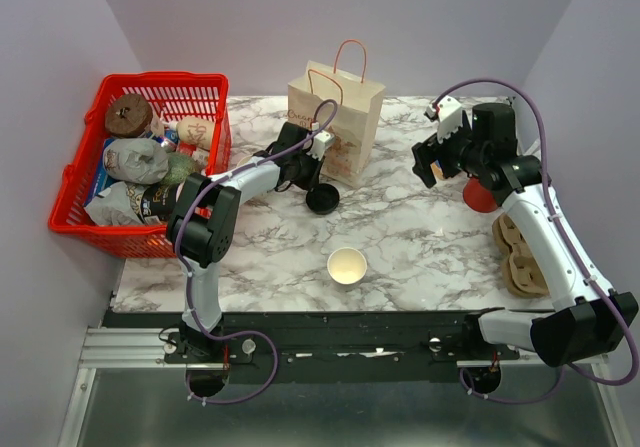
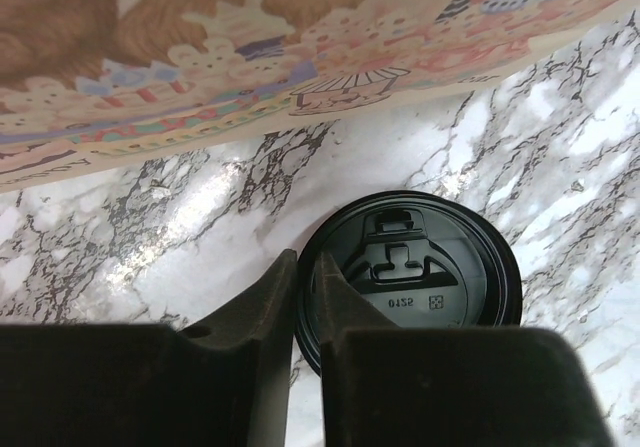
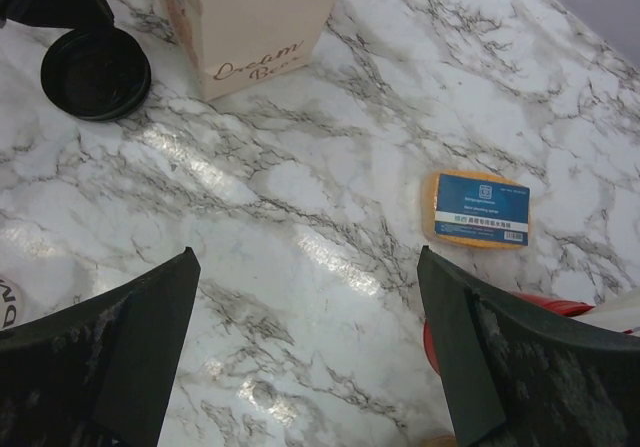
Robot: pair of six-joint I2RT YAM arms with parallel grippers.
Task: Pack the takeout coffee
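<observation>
Left gripper (image 2: 307, 267), nearly closed, straddles the rim of a glossy round black lid (image 2: 430, 277) just beside the paper bag (image 1: 335, 117); grip unclear. Right gripper (image 3: 308, 267) gapes wide above open marble table (image 1: 420, 237). Takeout coffee: on the table, in front of the lid.

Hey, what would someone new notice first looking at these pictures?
The red basket crammed with packaged goods at the far left, and the printed paper bag standing at the back. Just in front of the bag, the left pincer pinches the rim of a loose black lid.
</observation>
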